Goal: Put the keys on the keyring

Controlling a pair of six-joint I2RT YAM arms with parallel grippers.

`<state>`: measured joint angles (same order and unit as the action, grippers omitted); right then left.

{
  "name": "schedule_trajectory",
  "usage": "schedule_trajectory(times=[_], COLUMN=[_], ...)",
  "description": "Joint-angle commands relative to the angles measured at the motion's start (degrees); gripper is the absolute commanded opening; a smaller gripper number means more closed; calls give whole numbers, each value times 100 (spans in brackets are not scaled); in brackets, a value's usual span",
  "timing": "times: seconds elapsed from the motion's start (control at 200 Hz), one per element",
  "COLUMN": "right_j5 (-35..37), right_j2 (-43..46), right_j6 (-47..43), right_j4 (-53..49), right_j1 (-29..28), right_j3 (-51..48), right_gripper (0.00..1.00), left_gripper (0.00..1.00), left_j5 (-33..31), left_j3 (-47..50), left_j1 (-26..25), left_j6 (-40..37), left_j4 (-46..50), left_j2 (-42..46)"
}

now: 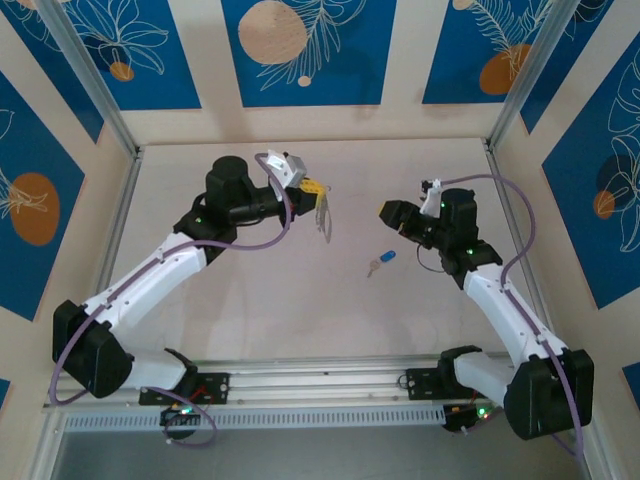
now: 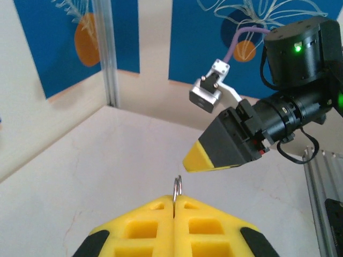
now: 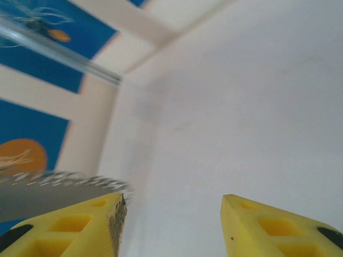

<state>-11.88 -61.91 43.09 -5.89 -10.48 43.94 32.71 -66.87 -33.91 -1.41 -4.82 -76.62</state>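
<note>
Threading not begun: left gripper [image 1: 313,188] is clamped on the raised keyring [image 1: 323,216], right gripper [image 1: 389,212] stands half open and empty, and key [image 1: 381,262] lies loose on the table [image 1: 290,300], near right.

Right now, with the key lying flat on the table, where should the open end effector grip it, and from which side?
Probably the blue head, from above: the key lies flat, its head is the widest part, and the silver blade is left free for the keyring.
</note>
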Motion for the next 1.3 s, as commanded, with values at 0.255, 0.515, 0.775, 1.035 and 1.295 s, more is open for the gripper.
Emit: schedule_trajectory(times=[0.255, 0.515, 0.775, 1.035, 1.295], right_j5=[1437, 1718, 2029, 2254, 2321], right_j2=[-1394, -2297, -3247, -3346, -3492], right_j6=[585, 1356, 1516, 1563, 1620], right_j4=[-1432, -1521, -2083, -2256, -2284], right_j1=[-153, -569, -958, -989, -986], right_j3=[-45, 301, 1211, 1268, 1308], right_gripper=[48, 47, 47, 46, 46], left_gripper=[0, 0, 0, 0, 0], left_j5=[-422, -462, -311, -205, -55], left_j3=[716, 802, 937, 948, 904], left_j1=[-120, -209, -252, -258, -264], left_j6=[449, 466, 519, 519, 563], left_j4=[-369, -371, -546, -581, -667], left_j2=[637, 519, 473, 449, 342])
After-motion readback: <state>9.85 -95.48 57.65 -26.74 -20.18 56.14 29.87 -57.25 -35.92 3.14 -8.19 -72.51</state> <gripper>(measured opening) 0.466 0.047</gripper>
